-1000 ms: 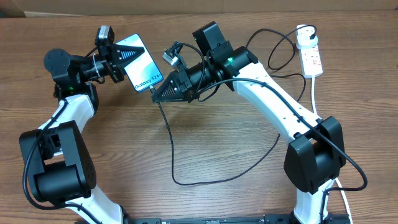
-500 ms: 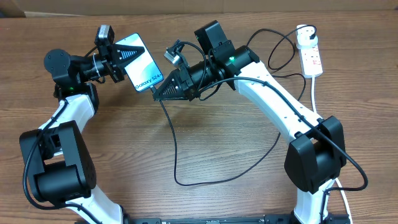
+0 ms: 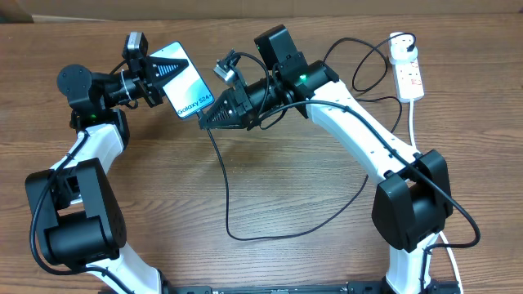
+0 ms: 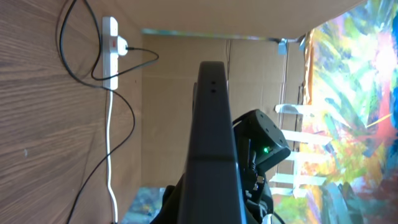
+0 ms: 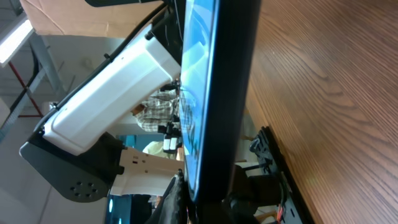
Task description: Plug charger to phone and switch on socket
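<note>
The phone [image 3: 186, 84] is gripped by the left tool [image 3: 176, 69] above the far-left desk [image 3: 310, 261]. The charger [image 3: 230, 196] is clamped in the right tool [image 3: 206, 122] at the phone's near edge. The socket [image 3: 409, 73] is set far right.

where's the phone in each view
Overhead: the phone is upper left, with its screen facing the camera.
Left wrist: the phone is an edge-on dark bar up the middle.
Right wrist: the phone is an edge-on dark band at centre, screen facing left.
Shared landmark: the wooden table, at left in left wrist and at right in right wrist.
</note>
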You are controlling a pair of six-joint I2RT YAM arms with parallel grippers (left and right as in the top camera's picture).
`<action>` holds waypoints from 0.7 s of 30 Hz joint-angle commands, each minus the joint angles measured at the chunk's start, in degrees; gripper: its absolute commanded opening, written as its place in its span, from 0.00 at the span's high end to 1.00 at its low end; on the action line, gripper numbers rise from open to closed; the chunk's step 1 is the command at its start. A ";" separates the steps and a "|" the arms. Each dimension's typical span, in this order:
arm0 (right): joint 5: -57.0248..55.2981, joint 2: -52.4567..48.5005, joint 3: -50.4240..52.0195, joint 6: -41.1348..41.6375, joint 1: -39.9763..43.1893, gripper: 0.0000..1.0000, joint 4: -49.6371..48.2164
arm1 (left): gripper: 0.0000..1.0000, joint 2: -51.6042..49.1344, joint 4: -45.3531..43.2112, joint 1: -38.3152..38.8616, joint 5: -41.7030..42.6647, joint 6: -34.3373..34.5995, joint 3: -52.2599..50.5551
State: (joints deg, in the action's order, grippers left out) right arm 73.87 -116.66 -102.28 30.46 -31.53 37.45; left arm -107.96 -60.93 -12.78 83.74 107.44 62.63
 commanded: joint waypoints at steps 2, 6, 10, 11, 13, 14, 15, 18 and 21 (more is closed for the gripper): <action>-5.90 -1.88 -0.11 3.28 1.55 0.96 -3.34 | 0.96 0.46 -0.83 1.88 6.69 -0.28 0.98; -5.90 -1.88 -0.11 3.21 1.77 0.96 -3.32 | 0.96 0.46 -0.83 1.88 6.71 -0.28 0.98; -5.88 -1.88 -0.11 2.49 1.77 0.77 -2.93 | 0.96 0.46 -0.83 1.81 6.71 -0.28 0.98; -5.86 -1.88 -0.11 2.10 1.77 0.67 -2.49 | 0.96 0.46 -0.83 1.77 6.71 -0.28 0.96; -5.84 -1.88 -0.11 0.98 1.90 0.56 -1.66 | 0.96 0.46 -0.83 1.62 6.69 -0.31 0.98; -5.86 -1.88 -0.11 0.28 2.05 0.50 -0.72 | 0.96 0.46 -0.81 1.49 6.69 -0.31 0.98; -5.86 -1.88 -0.11 -0.50 2.23 0.47 0.04 | 0.96 0.46 -0.81 1.29 6.67 -0.31 0.98; -5.88 -1.86 -0.11 -2.54 3.04 0.43 2.29 | 0.96 0.46 -0.81 0.74 6.51 -0.31 0.96; -5.90 -1.75 -0.11 -4.26 3.96 0.39 3.61 | 0.96 0.46 -0.81 0.44 6.51 -0.37 0.98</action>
State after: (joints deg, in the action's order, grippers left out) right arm 69.06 -117.91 -102.19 29.23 -28.86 40.45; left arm -107.96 -61.34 -11.51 89.43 107.39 62.63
